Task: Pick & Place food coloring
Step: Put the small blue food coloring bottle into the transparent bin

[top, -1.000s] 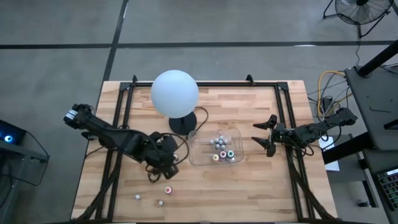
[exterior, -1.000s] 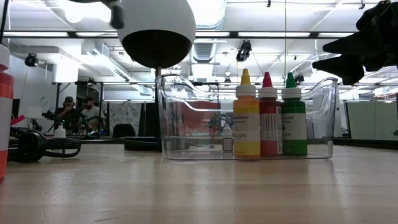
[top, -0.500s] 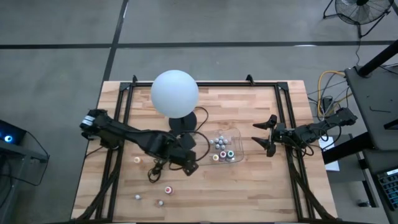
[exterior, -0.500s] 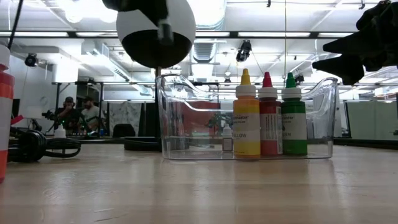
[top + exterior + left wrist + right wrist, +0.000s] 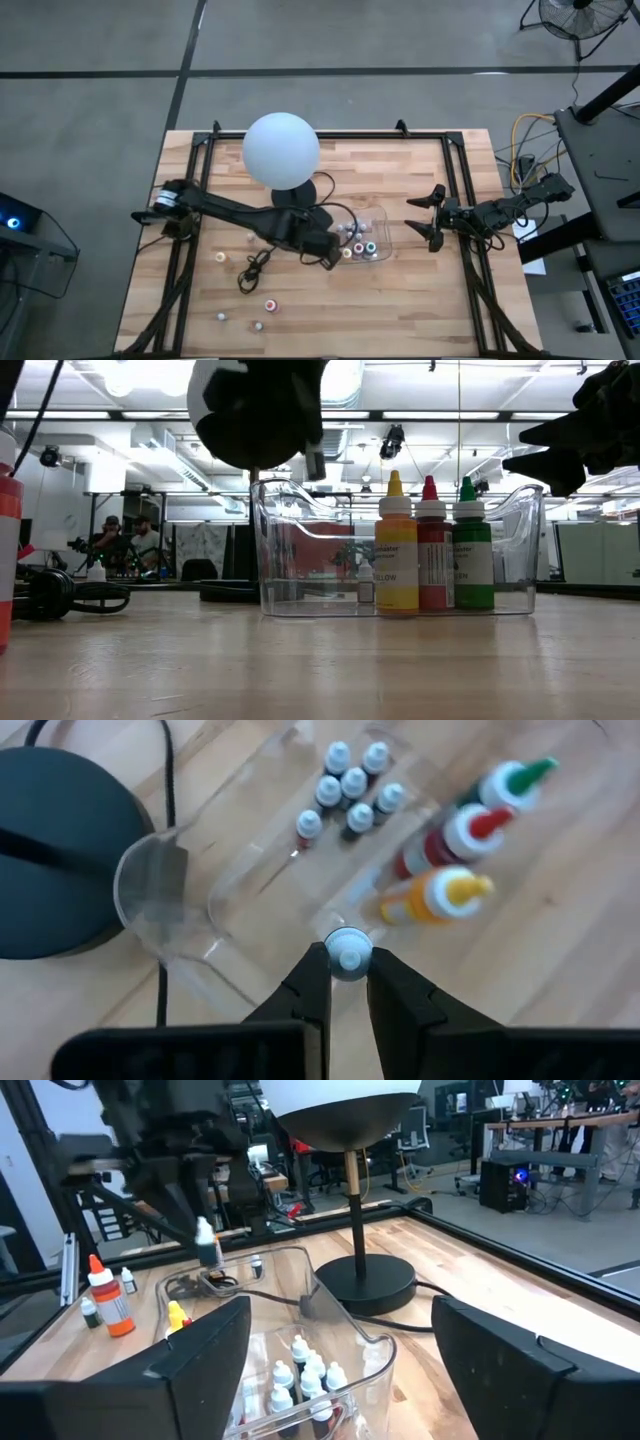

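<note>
Clear tray [image 5: 378, 212] with dropper bottles [image 5: 357, 239]

A wooden butcher-block table [image 5: 410, 300] with a black frame along its edges carries everything. Near its centre, toward 12 o'clock, the black round base [image 5: 294, 197] of the white globe lamp [image 5: 281, 149] rests on the wood. Just beside it at 4 o'clock lies the clear plastic tray [image 5: 378, 215]. A black cable [image 5: 250, 270] coils at 8 o'clock. 5 small bottles lie loose (caps too small to tell apart) toward 7 o'clock, one red-capped [image 5: 270, 304].
</note>
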